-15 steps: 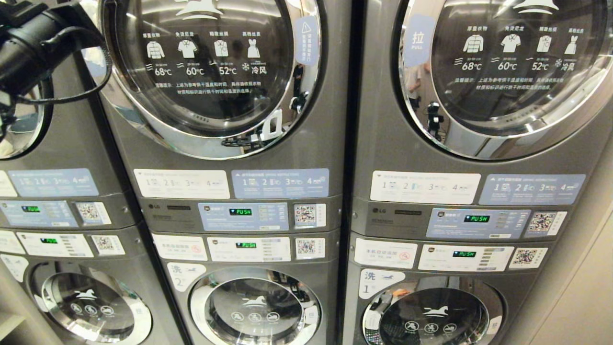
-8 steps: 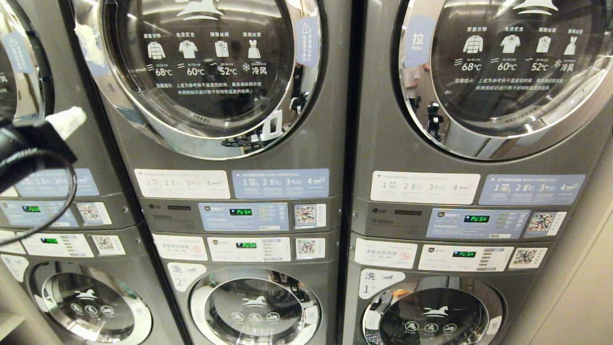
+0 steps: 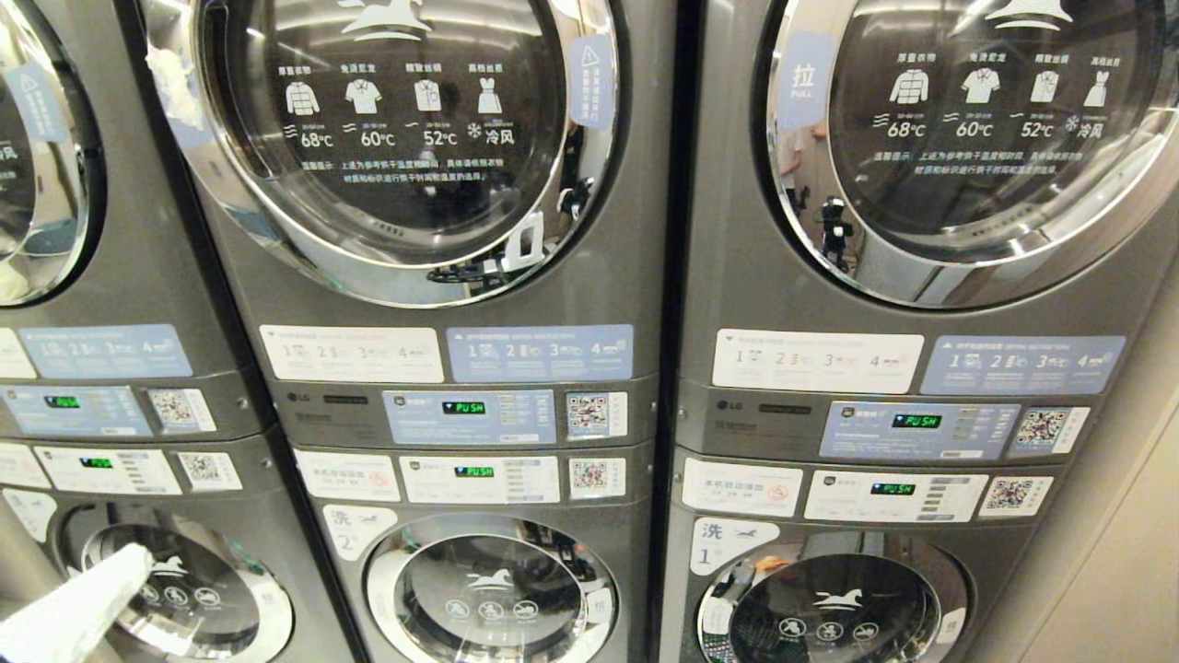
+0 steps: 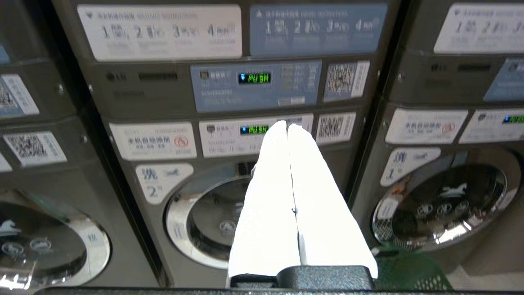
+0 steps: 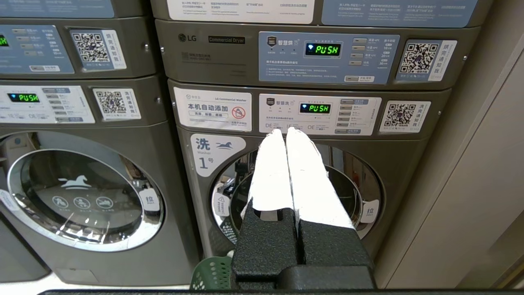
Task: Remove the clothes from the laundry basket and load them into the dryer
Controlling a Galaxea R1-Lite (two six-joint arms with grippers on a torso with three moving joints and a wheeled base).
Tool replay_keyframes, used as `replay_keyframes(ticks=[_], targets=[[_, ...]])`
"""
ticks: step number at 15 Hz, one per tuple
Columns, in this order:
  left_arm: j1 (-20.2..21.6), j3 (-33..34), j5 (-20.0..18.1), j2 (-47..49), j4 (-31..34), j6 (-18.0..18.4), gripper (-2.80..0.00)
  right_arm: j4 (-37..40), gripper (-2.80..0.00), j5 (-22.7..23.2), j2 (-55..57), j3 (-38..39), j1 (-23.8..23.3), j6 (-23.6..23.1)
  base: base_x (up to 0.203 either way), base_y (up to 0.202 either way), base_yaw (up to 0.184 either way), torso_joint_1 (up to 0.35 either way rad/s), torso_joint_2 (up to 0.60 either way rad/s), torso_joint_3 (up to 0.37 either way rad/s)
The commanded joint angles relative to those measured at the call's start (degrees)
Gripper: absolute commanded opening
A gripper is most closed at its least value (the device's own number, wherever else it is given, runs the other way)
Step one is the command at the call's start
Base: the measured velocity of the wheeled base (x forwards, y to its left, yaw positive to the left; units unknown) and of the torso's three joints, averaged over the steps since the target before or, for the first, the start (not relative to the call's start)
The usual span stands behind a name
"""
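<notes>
The left end effector (image 3: 78,608) has dropped from beside the upper dryer (image 3: 405,138) door to the low left corner, fingers pressed together, empty. The right end effector (image 5: 286,135) is clenched too. The green laundry basket (image 5: 211,272) sits on the floor below, clothes unseen, so probably a reach for it comes next.

Pale, light-coloured floor (image 5: 24,287) shows only as a thin strip at the foot of the grey steel stacked washer-dryer units (image 5: 184,229), which stand directly on it side by side. A green perforated plastic laundry basket (image 5: 213,274) sits low in front of the washer marked 1, near its base; the left wrist view shows its mesh rim (image 4: 405,270) too. Contents not visible.
</notes>
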Motion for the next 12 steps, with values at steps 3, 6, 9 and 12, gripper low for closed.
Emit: replay_keyframes(ticks=[3, 6, 9, 12], targets=[[-1.00, 3.38, -0.05, -17.13, 12.65, 0.61, -2.80, -0.06, -2.80, 0.00, -0.02, 0.00, 0.00, -0.02, 0.000, 0.000, 0.000, 0.000, 0.00, 0.000], [-1.42, 3.56, 0.45, -28.29, 23.48, 1.35, -2.80, -0.08, -2.80, 0.00, -0.02, 0.00, 0.00, -0.02, 0.000, 0.000, 0.000, 0.000, 0.00, 0.000], [-1.04, 3.75, 8.29, -33.75, 29.39, 1.92, -2.80, 0.01, -2.80, 0.00, -0.02, 0.00, 0.00, -0.02, 0.000, 0.000, 0.000, 0.000, 0.00, 0.000], [-0.85, 3.48, 8.28, -39.90, 33.65, 3.57, -2.80, 0.01, -2.80, 0.00, 0.04, 0.00, 0.00, -0.02, 0.000, 0.000, 0.000, 0.000, 0.00, 0.000]])
